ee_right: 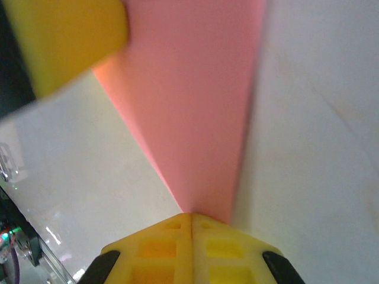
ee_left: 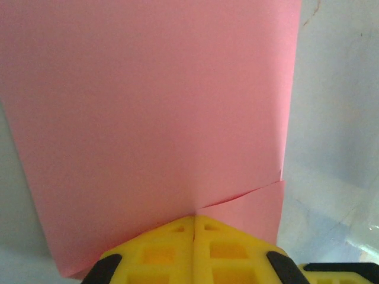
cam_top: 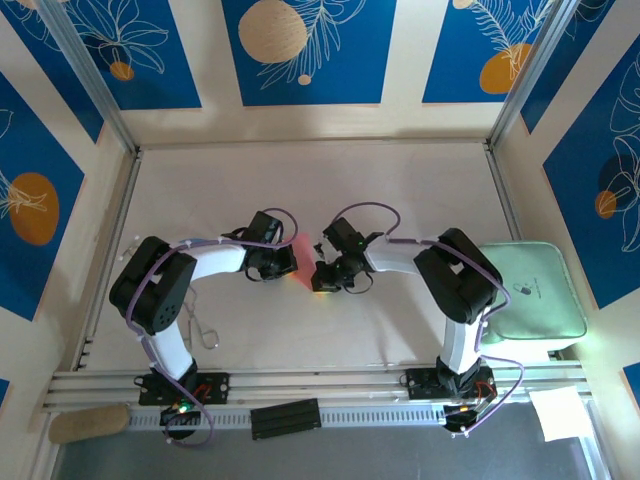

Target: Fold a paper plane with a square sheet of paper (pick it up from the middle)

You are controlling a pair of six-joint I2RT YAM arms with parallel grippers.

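Judging from how things lie, the task is well along. The thin pink-red square sheet of paper [cam_top: 299, 268] lies on the pale desk [cam_top: 400, 200] between the two arms at the middle. It shows one short crease and narrows to a point at the right arm's fingers, with a small flap overlapping near its lower right corner in the left wrist view. There is a narrow pointed tip already, so much of the folding seems done. On the left, the left arm's fingers [ee_left: 172, 239] are pressed together with no gap, and the paper's edge is pinched between their yellow tips. From that pinch the sheet spreads broad and nearly flat, and the crease starts right at the fingertips and runs off to the right. In the top view the paper sits between the two wrists, touching both. On the right, the right arm's fingers [ee_right: 172, 242] are likewise clamped tight on the opposite edge. There the sheet narrows toward the tips like a wedge, though whether that comes from a fold or from the viewing angle is unclear. A blurred yellow block [ee_right: 65, 41] beyond the paper is probably a finger of the left arm.
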